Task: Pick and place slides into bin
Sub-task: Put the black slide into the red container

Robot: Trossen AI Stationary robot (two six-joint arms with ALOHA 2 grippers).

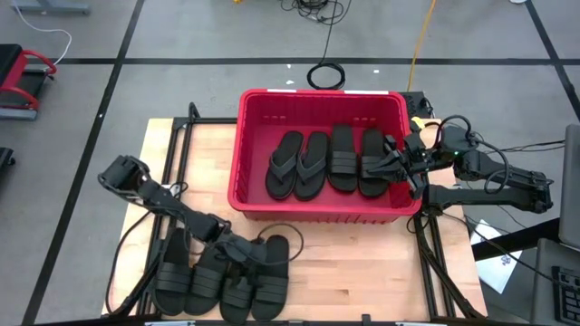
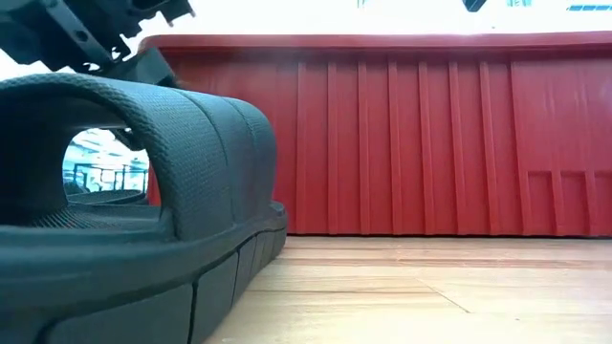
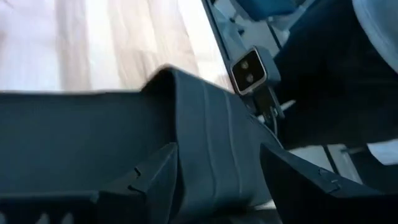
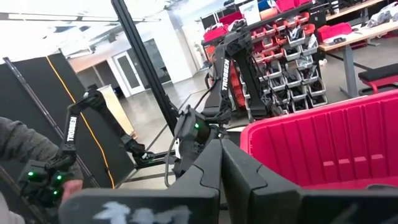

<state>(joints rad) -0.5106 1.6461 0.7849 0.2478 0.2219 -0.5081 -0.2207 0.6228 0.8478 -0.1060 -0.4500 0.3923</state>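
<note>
- I see the large bright red plastic bin (image 1: 319,210) with ribbed walls at the middle of the pale wooden table (image 1: 362,272); four black rubber slides (image 1: 328,161) lie abreast on its floor: two thong flip-flops, then two with wide straps.
- My right arm's jaws (image 1: 391,165) reach over the bin's right wall and sit at the outermost wide-strap slide (image 1: 372,161); they are shut, since the right wrist view shows the dark fingers (image 4: 205,177) together beside the red wall (image 4: 336,146).
- My left arm's jaws (image 1: 237,254) are down among the row of four black ribbed-strap slides (image 1: 222,281) on the table, in front of the bin.
- In the left wrist view, the left fingers (image 3: 155,180) stand on either side of a ribbed strap (image 3: 211,155), so these jaws are spread around the strap, not squeezed together.
- The low view shows one strapped slide (image 2: 134,191) flat on the table just before the bin's wall (image 2: 430,143).
- A person's grey sleeve (image 4: 25,149) shows beyond the table in the right wrist view.
</note>
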